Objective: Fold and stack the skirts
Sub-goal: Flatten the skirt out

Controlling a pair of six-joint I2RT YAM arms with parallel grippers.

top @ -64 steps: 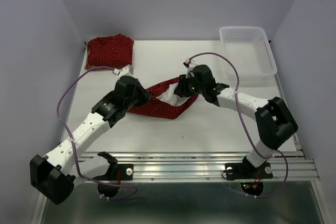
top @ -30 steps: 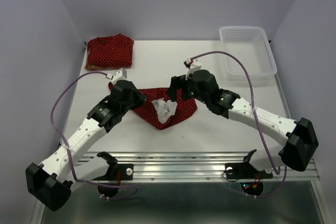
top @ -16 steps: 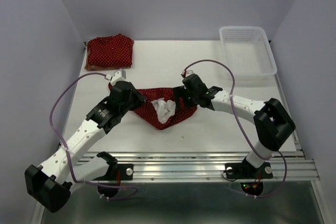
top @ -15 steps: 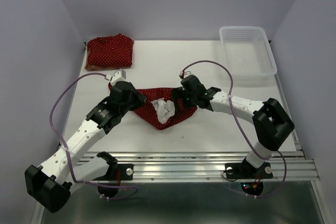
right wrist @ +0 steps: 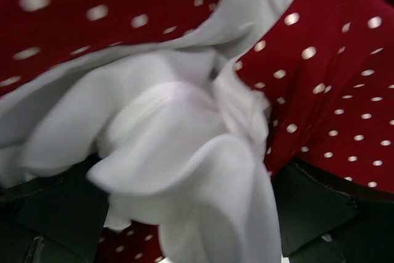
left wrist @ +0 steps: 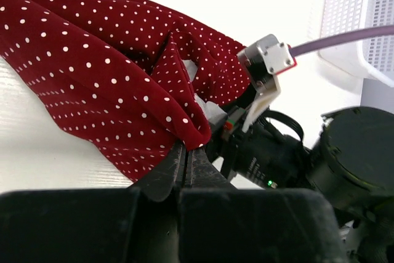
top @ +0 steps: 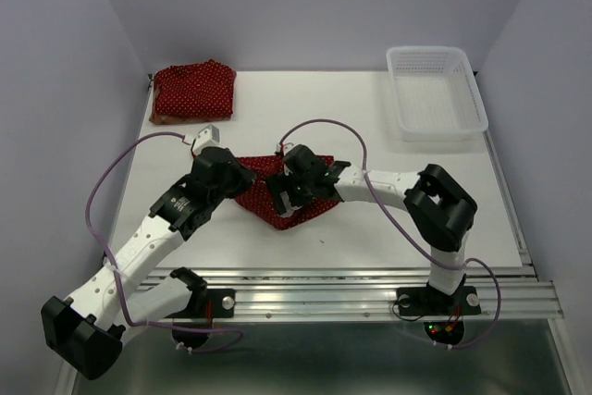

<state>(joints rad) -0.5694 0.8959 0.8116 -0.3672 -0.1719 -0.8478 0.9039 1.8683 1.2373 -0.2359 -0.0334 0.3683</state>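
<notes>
Left gripper (left wrist: 186, 159): jaws clenching on the dotted skirt (left wrist: 92, 66) edge.
Right gripper (right wrist: 184, 214): jaws standing wide apart, white lining (right wrist: 166, 127) bunching between them.
Dotted skirt: lying crumpled mid-counter (top: 277, 117), between both arms.
Folded skirt (top: 193, 90): sitting at the far-left corner, well apart from both.

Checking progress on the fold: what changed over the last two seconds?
The right pincer swung left across the skirt and now straddles its white lining, open. The left pincer stays shut on the skirt's edge; folded skirt and basket unmoved.
</notes>
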